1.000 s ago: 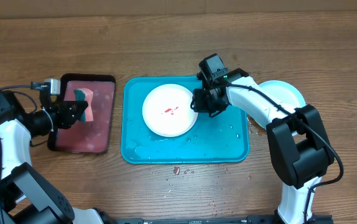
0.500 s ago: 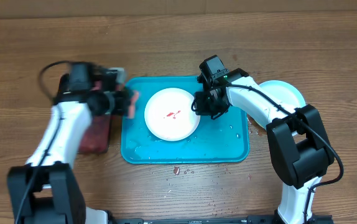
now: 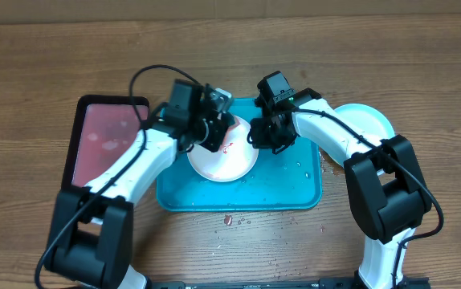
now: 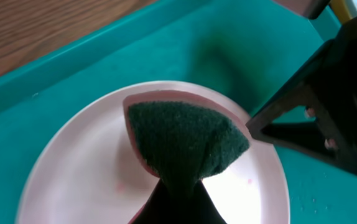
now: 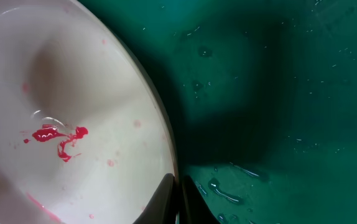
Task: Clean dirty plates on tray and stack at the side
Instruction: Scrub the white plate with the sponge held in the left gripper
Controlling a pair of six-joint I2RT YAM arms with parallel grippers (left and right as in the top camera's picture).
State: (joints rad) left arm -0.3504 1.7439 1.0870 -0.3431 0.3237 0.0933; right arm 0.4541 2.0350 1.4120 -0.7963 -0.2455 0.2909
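Note:
A white plate (image 3: 224,160) with a red sauce smear (image 5: 57,138) lies on the turquoise tray (image 3: 295,189). My right gripper (image 3: 256,136) is shut on the plate's right rim, one finger inside it and one outside (image 5: 177,200). My left gripper (image 3: 217,132) is shut on a sponge with a dark green scouring face (image 4: 185,140), held over the plate's far part; I cannot tell if it touches the plate. A light blue plate (image 3: 371,120) rests on the table to the right, partly under my right arm.
A black-rimmed tray (image 3: 106,148) of pinkish liquid stands left of the turquoise tray. Water drops lie on the tray floor (image 5: 228,193). Small red specks (image 3: 229,218) dot the wooden table in front of the tray.
My left arm has swung right from the black-rimmed tray to above the white plate, carrying the sponge. My right gripper has stayed on the plate's rim.

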